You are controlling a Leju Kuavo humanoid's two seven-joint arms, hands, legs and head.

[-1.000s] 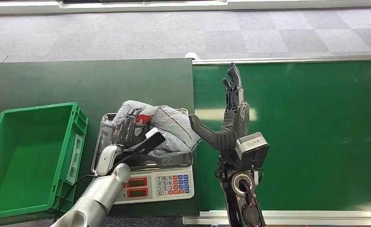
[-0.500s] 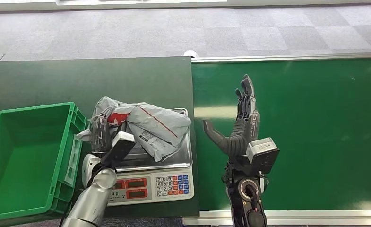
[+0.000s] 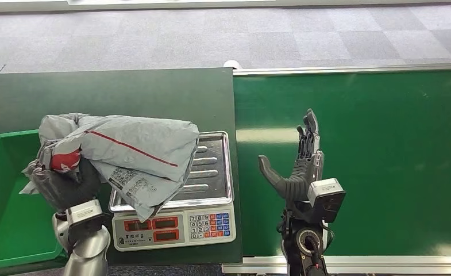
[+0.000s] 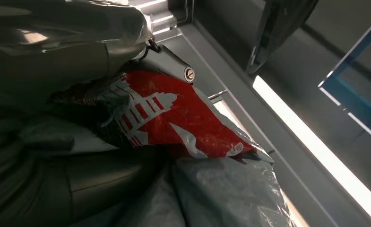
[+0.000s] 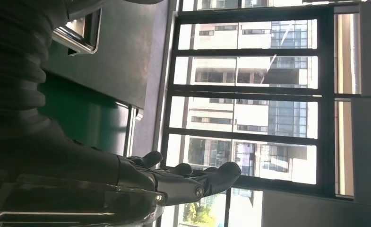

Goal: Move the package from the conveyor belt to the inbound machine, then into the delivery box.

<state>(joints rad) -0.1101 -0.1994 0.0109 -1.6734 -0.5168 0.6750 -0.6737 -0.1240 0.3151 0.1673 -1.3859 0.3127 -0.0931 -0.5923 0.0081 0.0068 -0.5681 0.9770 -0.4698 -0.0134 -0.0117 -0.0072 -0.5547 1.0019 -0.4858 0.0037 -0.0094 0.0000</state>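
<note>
My left hand (image 3: 68,187) grips the grey package (image 3: 128,149) by its red-printed end, fingers bunched into the wrinkled plastic. From that grip the bag's long axis runs out to my right, its far corner sagging over the scale (image 3: 177,221) and its steel tray (image 3: 211,167). The green box (image 3: 4,230) lies just off the other side of this hand, its near wall below my wrist and the open hollow beyond, so I judge the next move a short carry that way until the trailing end clears the rim. My right hand (image 3: 300,167) stands spread and empty over the belt (image 3: 384,144), well apart.
</note>
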